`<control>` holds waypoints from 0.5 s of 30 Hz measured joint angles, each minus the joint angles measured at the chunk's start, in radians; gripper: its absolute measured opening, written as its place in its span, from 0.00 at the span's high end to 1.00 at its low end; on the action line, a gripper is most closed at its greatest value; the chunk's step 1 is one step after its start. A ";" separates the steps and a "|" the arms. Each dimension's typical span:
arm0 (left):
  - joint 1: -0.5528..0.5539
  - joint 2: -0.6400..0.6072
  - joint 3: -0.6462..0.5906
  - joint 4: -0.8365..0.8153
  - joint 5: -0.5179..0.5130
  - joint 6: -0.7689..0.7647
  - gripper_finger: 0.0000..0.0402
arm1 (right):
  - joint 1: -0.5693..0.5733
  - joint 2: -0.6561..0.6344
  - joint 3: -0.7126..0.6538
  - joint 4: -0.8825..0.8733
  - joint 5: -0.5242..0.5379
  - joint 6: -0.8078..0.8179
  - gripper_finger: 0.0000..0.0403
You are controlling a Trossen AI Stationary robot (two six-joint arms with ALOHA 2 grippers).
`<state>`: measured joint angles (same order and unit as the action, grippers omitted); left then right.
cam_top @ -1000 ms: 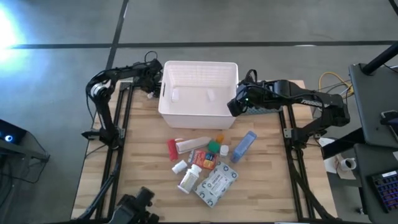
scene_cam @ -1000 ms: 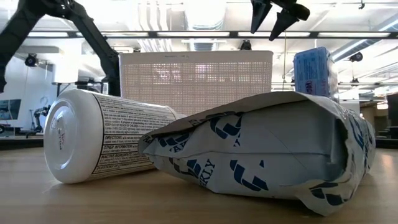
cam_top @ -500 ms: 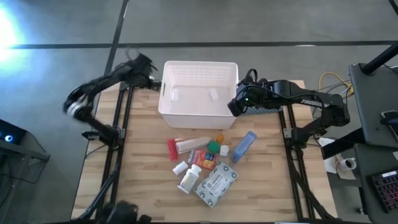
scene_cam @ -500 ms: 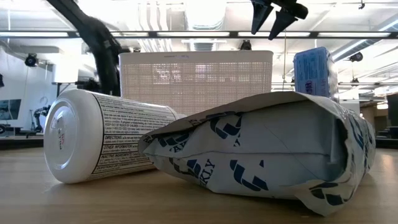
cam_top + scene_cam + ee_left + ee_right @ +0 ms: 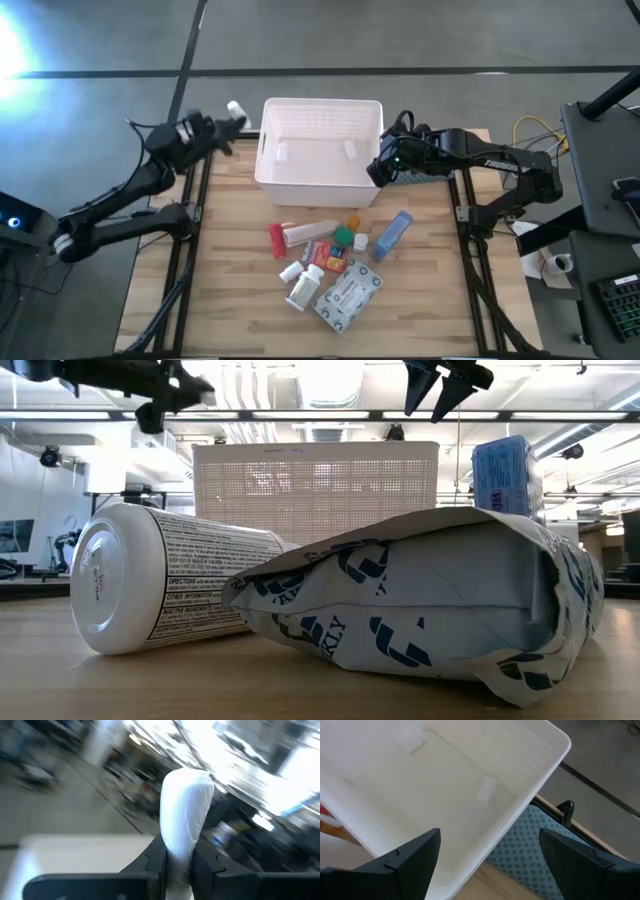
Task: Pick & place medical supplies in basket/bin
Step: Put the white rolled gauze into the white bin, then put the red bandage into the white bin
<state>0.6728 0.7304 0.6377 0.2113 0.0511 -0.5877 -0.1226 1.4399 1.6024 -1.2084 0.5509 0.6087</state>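
The white latticed basket [image 5: 320,150] stands at the table's far middle. Near of it, the medical supplies [image 5: 330,265] lie in a loose heap on the wood: a white pill bottle [image 5: 150,590] on its side, a grey-white packet [image 5: 420,600] and a blue-white box [image 5: 392,235] among them. My left gripper [image 5: 218,124] is raised off the basket's far left corner, shut on a small white item [image 5: 235,107]. My right gripper [image 5: 380,165] hangs open above the basket's right rim with nothing between its fingers. My left gripper pinches the small white item between its two fingers [image 5: 150,862]. The item's rounded end [image 5: 186,805] sticks out well past the fingertips. The fingers lie about level and point toward the basket's far left corner. The item is lifted clear of the table and basket.
A blue-teal textured pad [image 5: 525,850] lies under and beside the basket's right end. Bare wood shows left and right of the heap. Dark frame rails [image 5: 190,240] run along both table sides.
My left arm has risen by the basket's far left corner. Its gripper has tipped from pointing down to about level and now carries the white item high. My right arm has kept still.
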 joint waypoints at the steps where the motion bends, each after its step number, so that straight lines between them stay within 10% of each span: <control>1: -0.048 0.022 -0.002 -0.002 0.002 0.002 0.90 | 0.000 0.000 0.000 0.007 -0.001 -0.009 0.18; 8: -0.278 0.335 0.153 -0.033 -0.147 0.165 0.71 | 0.000 0.000 0.000 0.040 -0.048 -0.021 0.18; 15: -0.288 0.577 0.611 -0.644 -0.211 0.222 0.46 | 0.041 0.000 0.000 0.033 -0.065 0.004 0.18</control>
<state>0.3850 1.3073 1.2489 -0.4328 -0.1598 -0.3656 -0.0812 1.4399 1.6024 -1.1756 0.4858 0.6125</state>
